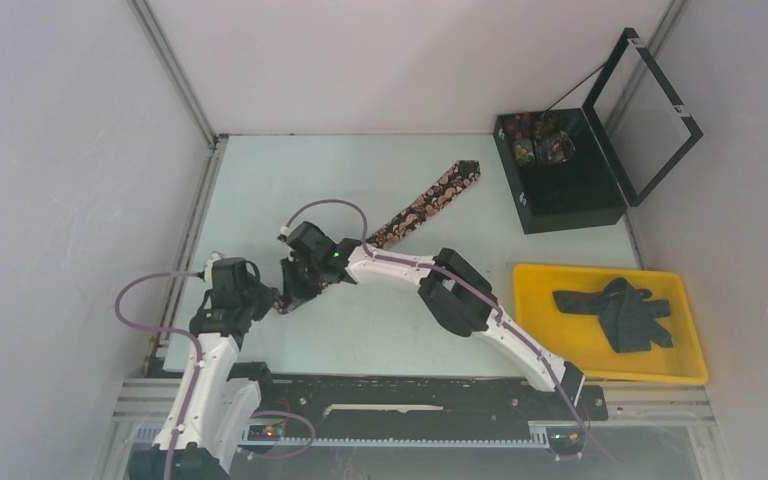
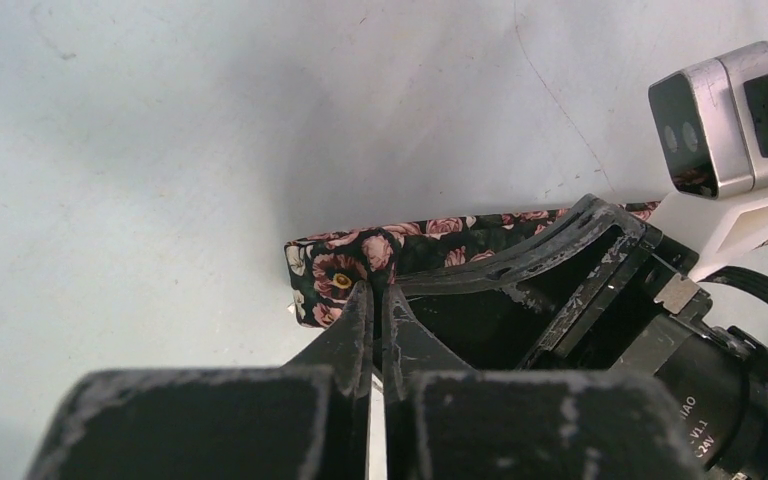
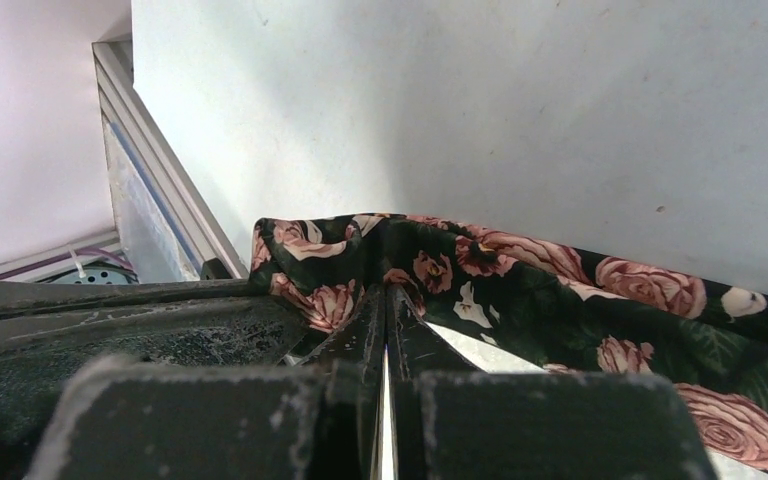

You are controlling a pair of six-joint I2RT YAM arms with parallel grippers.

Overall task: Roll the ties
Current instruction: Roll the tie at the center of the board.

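The table (image 1: 360,180) is pale green and flat. At its far right corner sits a black box (image 1: 570,200) with its lid (image 1: 663,80) standing open. The lid has a see-through pane. Nearer, on the right, lies a yellow tray (image 1: 532,330). White walls (image 1: 60,200) stand around. A metal rail (image 1: 410,425) runs along the near edge.

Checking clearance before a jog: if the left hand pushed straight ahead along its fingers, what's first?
The rose-patterned tie: the left hand is shut with its tips at the tie's folded end, apparently pinching it. Beyond it only table surface shows, though depth is unclear.
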